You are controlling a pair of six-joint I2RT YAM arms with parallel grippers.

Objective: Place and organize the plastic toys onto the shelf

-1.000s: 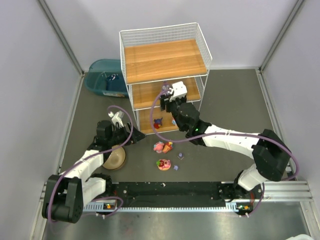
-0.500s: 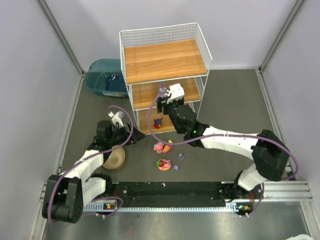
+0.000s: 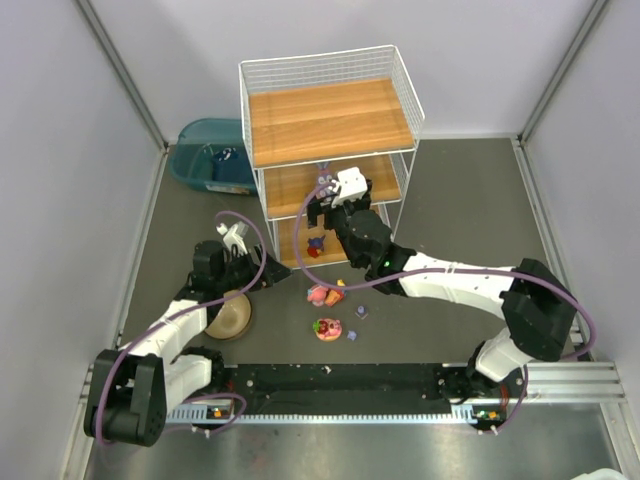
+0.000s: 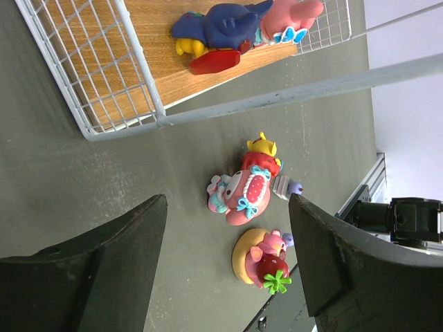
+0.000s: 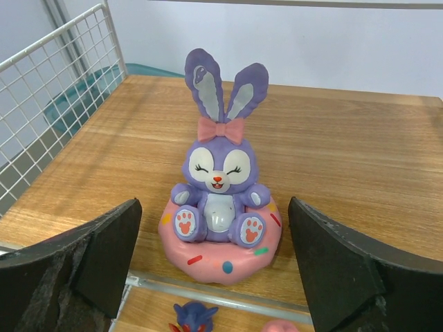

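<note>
right gripper at middle tier of shelf, fingers spread wide either side of purple bunny, not touching it. bunny upright on pink donut base, near board's front edge. left gripper low over table, jaws wide apart, empty. blue toy and pink toy on bottom board. pink-red toy, strawberry toy on table near shelf.

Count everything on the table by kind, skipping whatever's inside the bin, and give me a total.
Plastic toys: 8
Shelf: 1
Bowl: 1
Bin: 1
Total: 11
</note>
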